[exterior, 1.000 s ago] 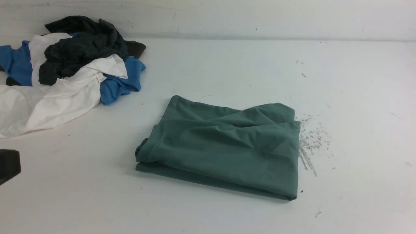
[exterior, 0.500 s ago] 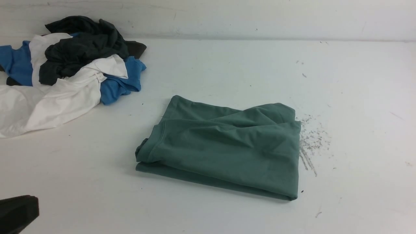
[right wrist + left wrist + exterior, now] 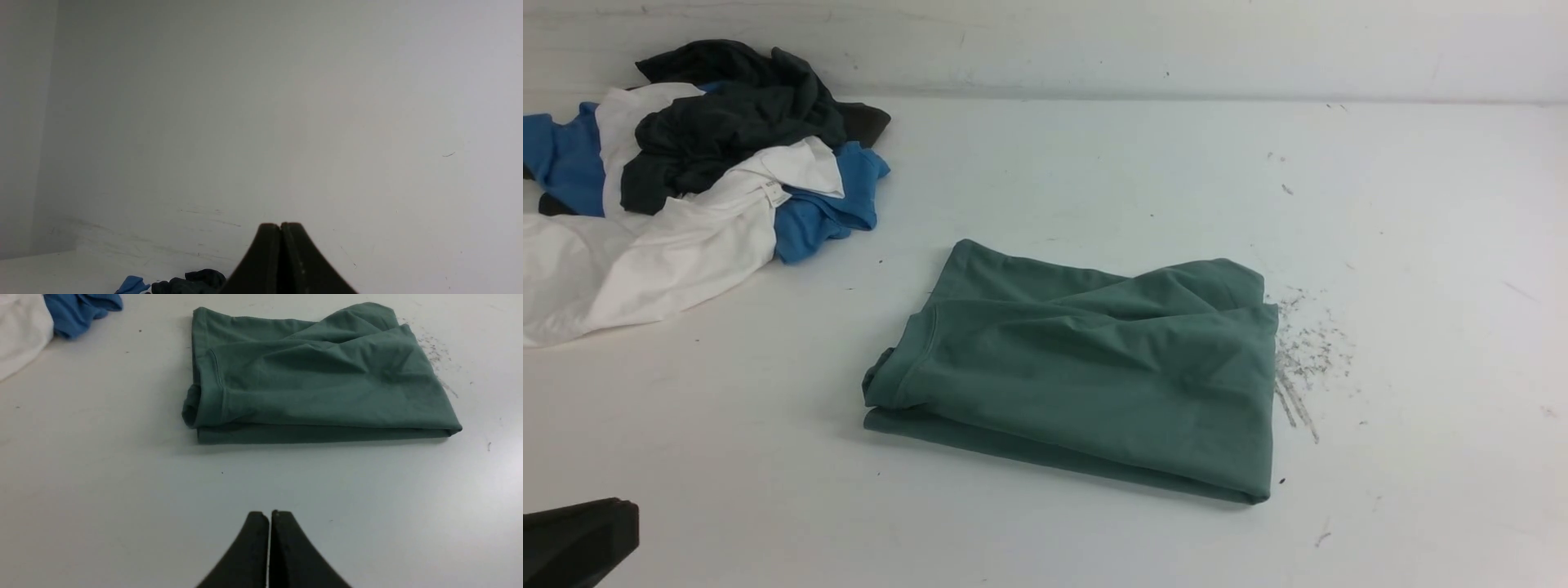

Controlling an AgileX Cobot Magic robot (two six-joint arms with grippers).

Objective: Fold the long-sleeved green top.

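Observation:
The green long-sleeved top [image 3: 1086,367] lies folded into a thick rectangle in the middle of the white table, its ribbed edge at the left end; it also shows in the left wrist view [image 3: 318,379]. My left gripper [image 3: 269,514] is shut and empty, hovering over bare table well short of the top's near edge; in the front view only a dark part of it [image 3: 576,543] shows at the bottom left corner. My right gripper [image 3: 280,224] is shut and empty, raised and facing the white wall, out of the front view.
A heap of blue, white and dark grey garments [image 3: 686,180] lies at the table's back left. Grey scuff marks [image 3: 1307,351] speckle the table just right of the top. A white wall [image 3: 1094,41] rises behind the table.
The left gripper has dropped from the left edge of the front view to its bottom left corner. The top has not moved.

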